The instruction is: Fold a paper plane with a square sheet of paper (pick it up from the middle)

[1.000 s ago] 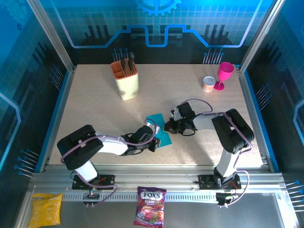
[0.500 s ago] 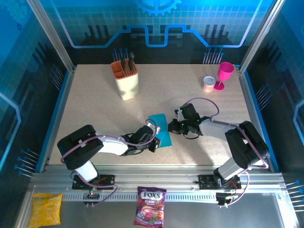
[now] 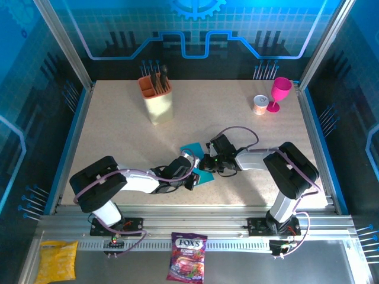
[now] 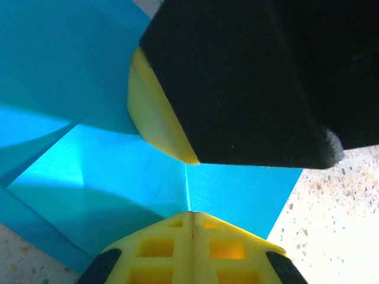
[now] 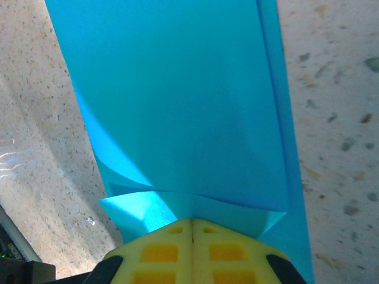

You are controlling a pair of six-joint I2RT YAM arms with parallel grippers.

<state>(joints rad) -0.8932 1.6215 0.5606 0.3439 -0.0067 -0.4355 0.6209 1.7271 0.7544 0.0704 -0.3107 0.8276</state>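
Note:
The square sheet of paper (image 3: 190, 148), bright cyan, lies partly folded on the speckled table between my two arms. My left gripper (image 3: 192, 173) is shut, its yellow tips resting on the sheet's near part. In the left wrist view those tips (image 4: 190, 214) meet at a thin crease in the paper (image 4: 237, 189), with a finger (image 4: 155, 121) of the right gripper just beyond. My right gripper (image 3: 205, 164) is shut too, pressing down on the sheet from the right. In the right wrist view its tips (image 5: 192, 221) sit against a folded flap of the paper (image 5: 177, 89).
A beige utensil holder (image 3: 159, 100) stands at the back left. A pink goblet (image 3: 279, 93) and a small can (image 3: 259, 105) stand at the back right. A candy bag (image 3: 186, 265) and a yellow packet (image 3: 56, 260) lie on the front ledge.
The right gripper has slid left and a little nearer, onto the paper, covering more of it. The left arm has stayed put.

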